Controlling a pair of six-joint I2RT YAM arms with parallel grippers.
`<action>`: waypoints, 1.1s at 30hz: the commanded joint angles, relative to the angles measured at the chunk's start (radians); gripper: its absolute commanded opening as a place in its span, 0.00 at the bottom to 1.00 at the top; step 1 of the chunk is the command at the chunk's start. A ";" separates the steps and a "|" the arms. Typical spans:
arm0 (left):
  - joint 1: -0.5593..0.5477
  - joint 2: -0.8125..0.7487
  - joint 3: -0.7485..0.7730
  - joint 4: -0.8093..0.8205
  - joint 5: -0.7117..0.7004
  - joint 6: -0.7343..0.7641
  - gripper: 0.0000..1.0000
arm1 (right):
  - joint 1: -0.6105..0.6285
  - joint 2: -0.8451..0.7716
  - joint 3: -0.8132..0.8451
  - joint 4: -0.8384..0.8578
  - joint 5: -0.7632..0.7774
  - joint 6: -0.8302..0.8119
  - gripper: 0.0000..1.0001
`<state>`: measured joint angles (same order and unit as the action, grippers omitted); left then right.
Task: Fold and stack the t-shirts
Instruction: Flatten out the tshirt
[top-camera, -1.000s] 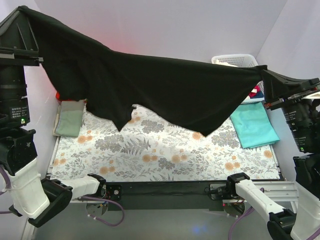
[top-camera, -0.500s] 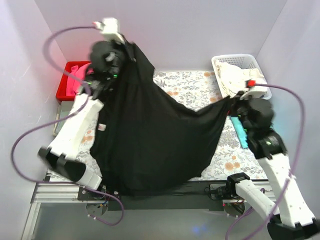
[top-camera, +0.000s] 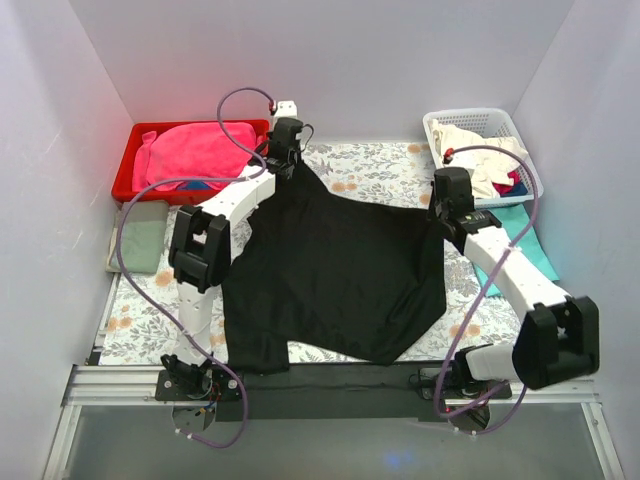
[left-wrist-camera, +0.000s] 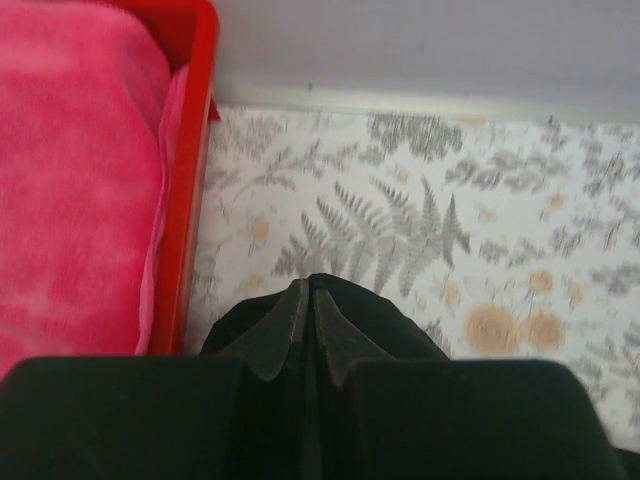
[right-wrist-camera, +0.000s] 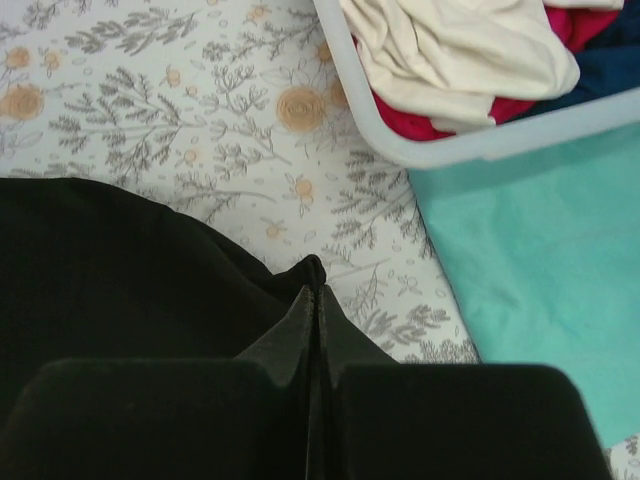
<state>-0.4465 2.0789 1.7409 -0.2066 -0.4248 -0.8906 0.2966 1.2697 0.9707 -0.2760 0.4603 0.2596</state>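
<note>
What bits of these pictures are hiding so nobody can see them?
- Top view: the right arm covers part of the teal t-shirt.
- Top view: the black t-shirt hides the tablecloth under it.
- Left wrist view: the left gripper blocks its own pinch on the black t-shirt; the left edge cuts off the red bin.
- Right wrist view: the white basket runs off the top edge; the right gripper hides the shirt corner it pinches.

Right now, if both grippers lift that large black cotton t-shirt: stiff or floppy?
Probably floppy: the large black cotton t-shirt lies rumpled with a wavy near edge. Likely sags between the left gripper and right gripper, both shut on its cloth.
</note>
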 joint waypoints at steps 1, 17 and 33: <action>0.009 0.056 0.178 0.064 -0.097 0.022 0.00 | -0.022 0.106 0.095 0.165 0.051 -0.043 0.01; 0.058 0.400 0.525 0.024 -0.172 0.001 0.00 | -0.137 0.637 0.514 0.222 0.000 -0.148 0.01; 0.077 0.380 0.552 -0.020 0.003 -0.039 0.00 | -0.177 0.614 0.497 0.156 -0.043 -0.120 0.01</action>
<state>-0.3676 2.5454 2.2719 -0.2131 -0.4480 -0.9234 0.1268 1.9301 1.4837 -0.1253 0.4362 0.1284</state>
